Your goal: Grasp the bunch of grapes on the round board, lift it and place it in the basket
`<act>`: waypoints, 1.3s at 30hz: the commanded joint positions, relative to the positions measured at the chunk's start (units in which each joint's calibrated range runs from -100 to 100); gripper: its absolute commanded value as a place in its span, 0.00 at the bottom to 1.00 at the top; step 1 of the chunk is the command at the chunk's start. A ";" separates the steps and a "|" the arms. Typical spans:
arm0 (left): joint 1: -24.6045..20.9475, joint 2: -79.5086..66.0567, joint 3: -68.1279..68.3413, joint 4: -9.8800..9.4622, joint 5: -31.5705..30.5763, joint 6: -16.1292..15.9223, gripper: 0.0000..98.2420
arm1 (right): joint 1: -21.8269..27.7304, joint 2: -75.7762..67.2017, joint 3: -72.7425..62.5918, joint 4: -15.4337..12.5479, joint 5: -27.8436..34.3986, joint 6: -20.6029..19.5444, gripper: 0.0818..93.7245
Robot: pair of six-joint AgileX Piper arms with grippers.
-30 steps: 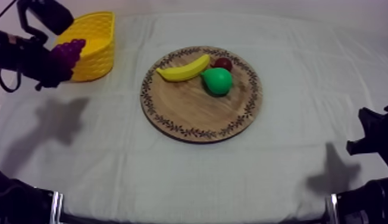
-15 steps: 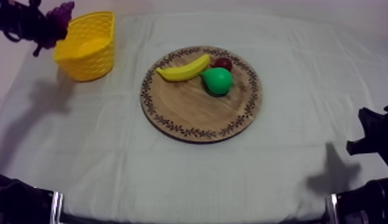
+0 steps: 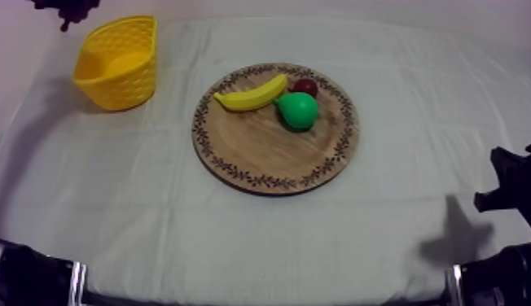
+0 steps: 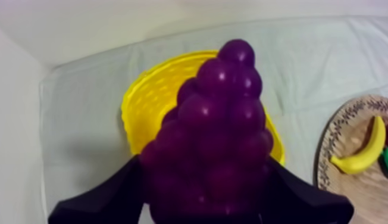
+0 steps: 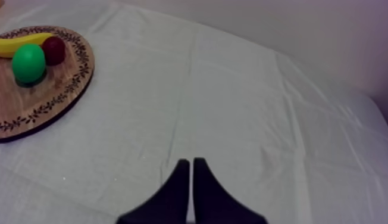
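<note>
The purple bunch of grapes (image 4: 217,137) is held up in the air with my left gripper (image 4: 202,168) shut on it, one black finger on each side. Right under and behind it in the left wrist view lies the yellow basket (image 4: 137,104), with nothing seen inside. From above, my left gripper (image 3: 67,6) is a dark shape at the far left edge, just beyond the basket (image 3: 114,61). The wooden board (image 3: 269,155) sits mid-table. My right gripper (image 5: 191,173) is shut on nothing, low at the right side (image 3: 503,191).
On the board lie a banana (image 3: 252,93), a green pear (image 3: 297,110) and a small red fruit (image 3: 306,85), grouped in its far half. The cloth between basket and board is bare. The board's edge (image 5: 65,98) is far left of my right gripper.
My left gripper has carried the grapes from the basket's left side up and toward the far left corner, almost out of the top view. The right arm has stayed still.
</note>
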State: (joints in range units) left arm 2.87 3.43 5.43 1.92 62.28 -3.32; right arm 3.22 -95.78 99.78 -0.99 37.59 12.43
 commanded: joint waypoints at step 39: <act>-0.46 21.88 -0.88 1.87 -10.66 -0.85 0.92 | -0.01 0.02 -0.01 -0.01 -0.01 0.00 0.00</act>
State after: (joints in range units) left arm 2.40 25.51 4.49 3.80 51.78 -4.19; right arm 3.22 -95.78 99.78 -0.99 37.60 12.43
